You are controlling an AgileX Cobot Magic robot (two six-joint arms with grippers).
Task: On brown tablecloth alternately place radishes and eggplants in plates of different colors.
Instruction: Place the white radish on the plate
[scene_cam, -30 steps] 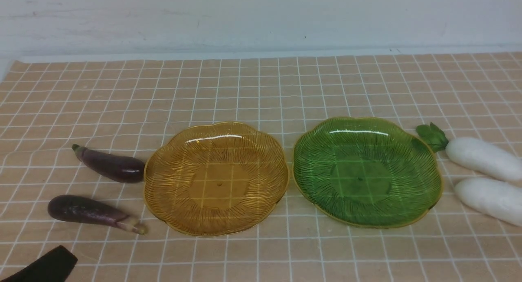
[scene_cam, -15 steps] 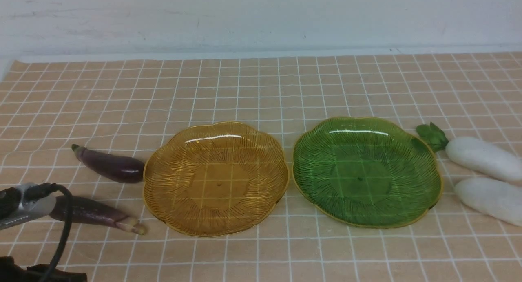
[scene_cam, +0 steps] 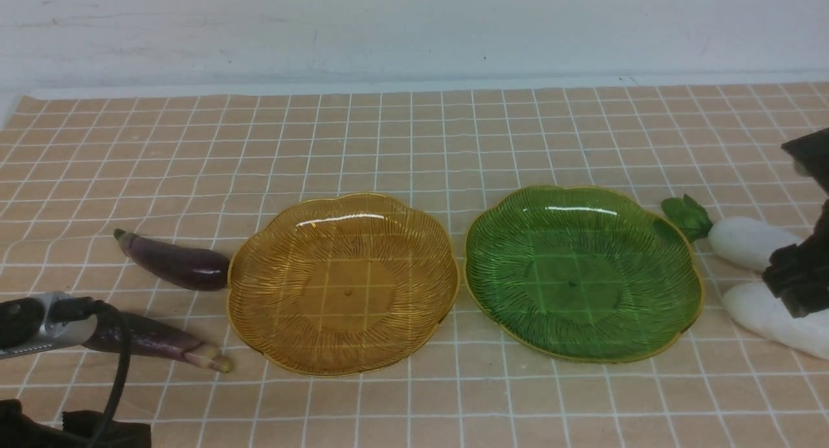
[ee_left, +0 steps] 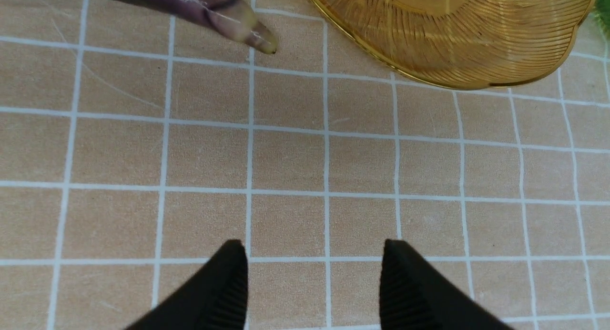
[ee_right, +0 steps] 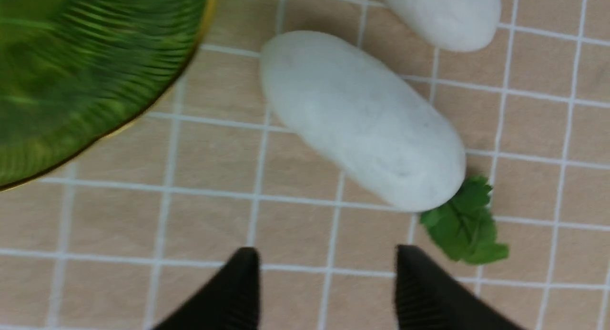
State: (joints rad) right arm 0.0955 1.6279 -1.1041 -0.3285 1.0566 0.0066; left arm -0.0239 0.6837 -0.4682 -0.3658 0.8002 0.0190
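Front view has the amber plate (scene_cam: pixel 343 286) on the left and the green plate (scene_cam: pixel 583 273) on the right, side by side and empty, mid-way across the brown tablecloth (scene_cam: pixel 414 144). Left of the amber plate lie the far eggplant (scene_cam: pixel 175 263), its fat end right at the rim, and the near eggplant (scene_cam: pixel 155 341), partly hidden by the left arm (scene_cam: pixel 39 322). Right of the green plate lie the far radish (scene_cam: pixel 745 241) and the near radish (scene_cam: pixel 758 312), partly behind the right arm (scene_cam: pixel 800 273). Nothing is plated yet.

The left gripper (ee_left: pixel 314 253) hangs over bare cloth with jaws parted and empty, near the near eggplant's stem end (ee_left: pixel 243 29). The right gripper (ee_right: pixel 326 261) is likewise spread and empty, just short of the near radish.

The radishes look plump, smooth and matte, probably light and apt to roll — best pinched across the thick middle, never by the floppy leaves (ee_right: pixel 467 220). The eggplants are slim and glossy, likely slippery — the fat purple body should give better purchase than the tapering stem.
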